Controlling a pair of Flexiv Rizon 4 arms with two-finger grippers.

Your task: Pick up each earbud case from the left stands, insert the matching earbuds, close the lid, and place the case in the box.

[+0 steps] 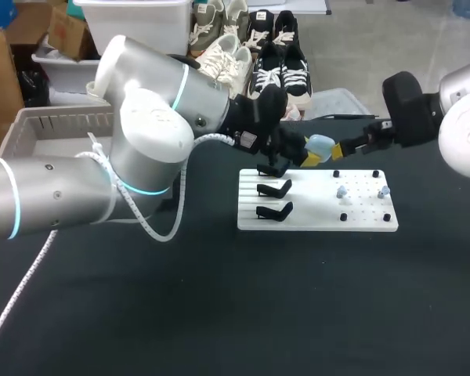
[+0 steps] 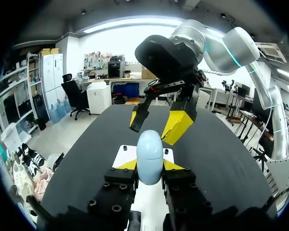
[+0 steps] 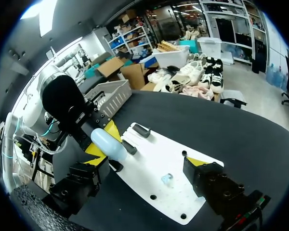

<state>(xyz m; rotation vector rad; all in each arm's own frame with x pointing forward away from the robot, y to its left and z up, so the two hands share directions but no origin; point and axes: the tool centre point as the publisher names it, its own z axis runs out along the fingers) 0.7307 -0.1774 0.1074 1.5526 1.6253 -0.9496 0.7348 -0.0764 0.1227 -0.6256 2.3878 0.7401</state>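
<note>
My left gripper (image 1: 307, 156) is shut on a pale blue earbud case (image 1: 320, 145), held above the back left of the white board (image 1: 317, 219). In the left wrist view the case (image 2: 150, 156) stands upright between the yellow tips. My right gripper (image 2: 156, 124) hangs open just ahead of it, facing it. In the right wrist view the case (image 3: 108, 144) lies close to one of my open right gripper's (image 3: 147, 163) fingers (image 3: 94, 161). Two pale earbuds (image 1: 341, 191) (image 1: 384, 190) sit on the board's right half. One earbud (image 3: 167, 179) shows between the right fingers.
Three black stands (image 1: 274, 189) line the board's left side, the back one partly hidden by my left gripper. A grey basket (image 1: 55, 129) stands at the table's back left. Black pegs (image 1: 343, 216) dot the board's right half.
</note>
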